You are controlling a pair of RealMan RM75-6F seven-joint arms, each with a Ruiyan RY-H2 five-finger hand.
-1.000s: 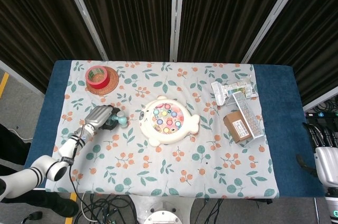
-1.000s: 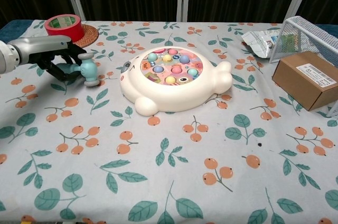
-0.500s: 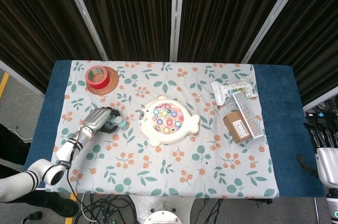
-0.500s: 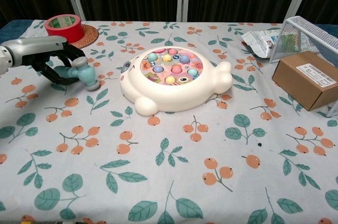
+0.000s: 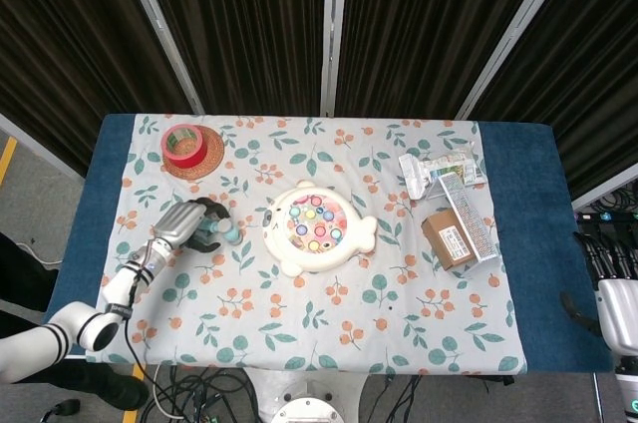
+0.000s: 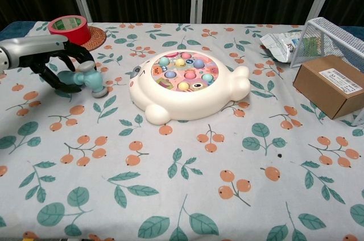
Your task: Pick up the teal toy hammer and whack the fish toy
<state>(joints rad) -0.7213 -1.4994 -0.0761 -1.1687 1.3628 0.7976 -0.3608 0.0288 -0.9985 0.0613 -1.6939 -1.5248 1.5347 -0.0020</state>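
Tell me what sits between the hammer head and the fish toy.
Nothing: only bare patterned cloth separates the teal toy hammer from the fish toy, clearest in the chest view.

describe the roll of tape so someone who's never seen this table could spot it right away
Look to the far left corner of the floral tablecloth, beyond the left hand. On a round woven coaster sits the red tape roll, lying flat. It is the only red ring there.
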